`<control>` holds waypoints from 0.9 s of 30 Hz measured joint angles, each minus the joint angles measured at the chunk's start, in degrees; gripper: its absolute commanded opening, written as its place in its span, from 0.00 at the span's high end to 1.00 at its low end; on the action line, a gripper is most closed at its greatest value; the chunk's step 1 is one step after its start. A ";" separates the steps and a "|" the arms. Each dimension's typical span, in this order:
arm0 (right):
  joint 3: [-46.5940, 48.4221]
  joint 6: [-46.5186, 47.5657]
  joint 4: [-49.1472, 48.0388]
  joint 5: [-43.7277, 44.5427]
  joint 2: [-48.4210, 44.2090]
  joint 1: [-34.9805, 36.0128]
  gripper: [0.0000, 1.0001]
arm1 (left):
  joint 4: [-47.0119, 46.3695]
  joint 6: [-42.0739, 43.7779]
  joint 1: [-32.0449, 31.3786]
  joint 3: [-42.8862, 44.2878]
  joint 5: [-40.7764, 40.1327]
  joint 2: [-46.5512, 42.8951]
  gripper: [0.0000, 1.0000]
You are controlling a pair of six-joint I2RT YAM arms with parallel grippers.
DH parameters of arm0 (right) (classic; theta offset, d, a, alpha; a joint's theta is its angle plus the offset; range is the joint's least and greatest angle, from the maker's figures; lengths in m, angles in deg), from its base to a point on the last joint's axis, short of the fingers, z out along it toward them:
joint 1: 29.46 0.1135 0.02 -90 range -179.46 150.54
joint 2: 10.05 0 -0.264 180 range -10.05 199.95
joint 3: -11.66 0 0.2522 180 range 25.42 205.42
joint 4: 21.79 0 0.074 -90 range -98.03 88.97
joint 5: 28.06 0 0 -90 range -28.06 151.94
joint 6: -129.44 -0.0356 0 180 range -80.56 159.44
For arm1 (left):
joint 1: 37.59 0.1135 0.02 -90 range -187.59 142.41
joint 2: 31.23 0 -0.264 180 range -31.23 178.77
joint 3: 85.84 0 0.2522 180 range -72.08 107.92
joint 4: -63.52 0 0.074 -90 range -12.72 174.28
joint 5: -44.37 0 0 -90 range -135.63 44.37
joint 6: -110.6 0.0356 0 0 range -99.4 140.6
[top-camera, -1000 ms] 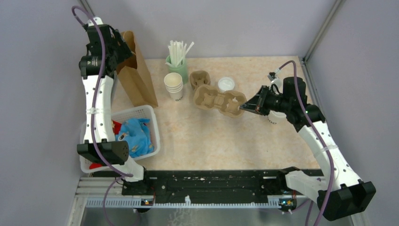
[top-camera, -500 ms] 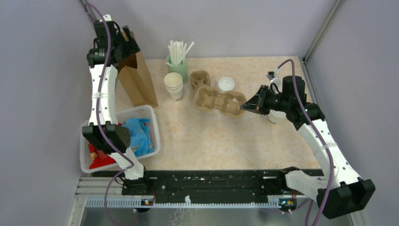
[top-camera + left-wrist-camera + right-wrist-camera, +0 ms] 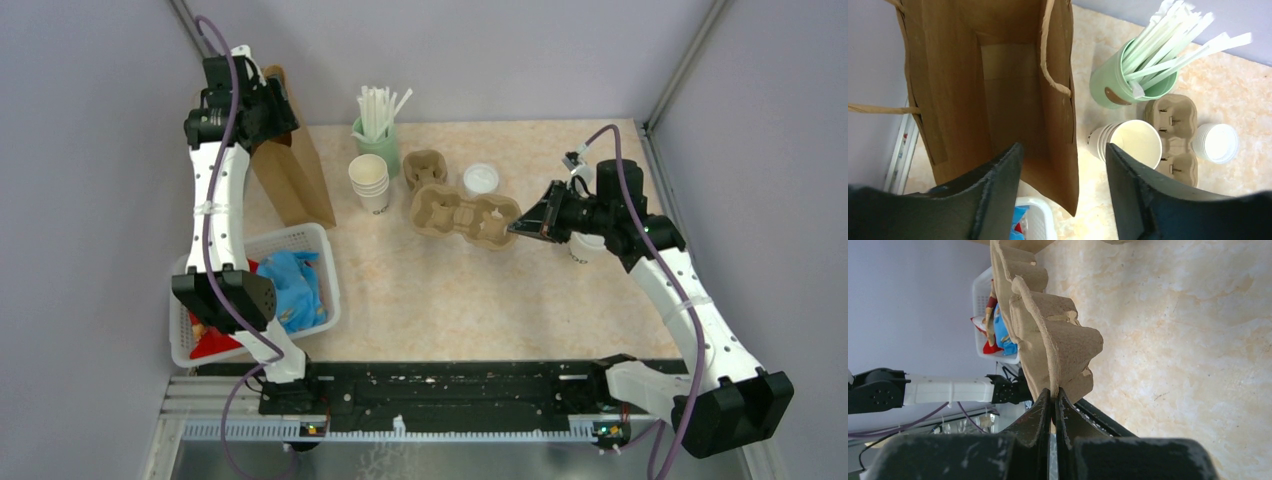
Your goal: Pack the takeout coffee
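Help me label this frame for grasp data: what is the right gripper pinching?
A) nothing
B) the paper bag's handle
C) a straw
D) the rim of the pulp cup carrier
D: the right wrist view shows the right gripper closed on the thin edge of the pulp cup carrier.

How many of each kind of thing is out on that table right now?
Brown paper bag: 1
Pulp cup carriers: 2
Stack of lidless paper cups: 1
Green holder of straws: 1
White basket: 1
White lid-topped round item (cup or stack of lids, unclear): 1
White cup with dark lettering, half hidden under the right arm: 1
Total: 8
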 measured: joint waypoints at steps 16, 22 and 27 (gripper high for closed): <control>0.00 -0.02 -0.50 -0.39 -0.70 0.00 1.00 | 9.01 -2.36 -8.07 8.11 -11.52 7.02 0.93; 0.00 -0.02 -0.52 -0.37 -0.72 0.00 1.00 | 11.54 -4.76 -11.67 11.50 -14.91 7.82 1.00; 0.00 0.00 -0.46 -0.37 -0.94 0.00 1.00 | 12.59 -6.91 -15.13 12.90 -17.75 8.44 1.00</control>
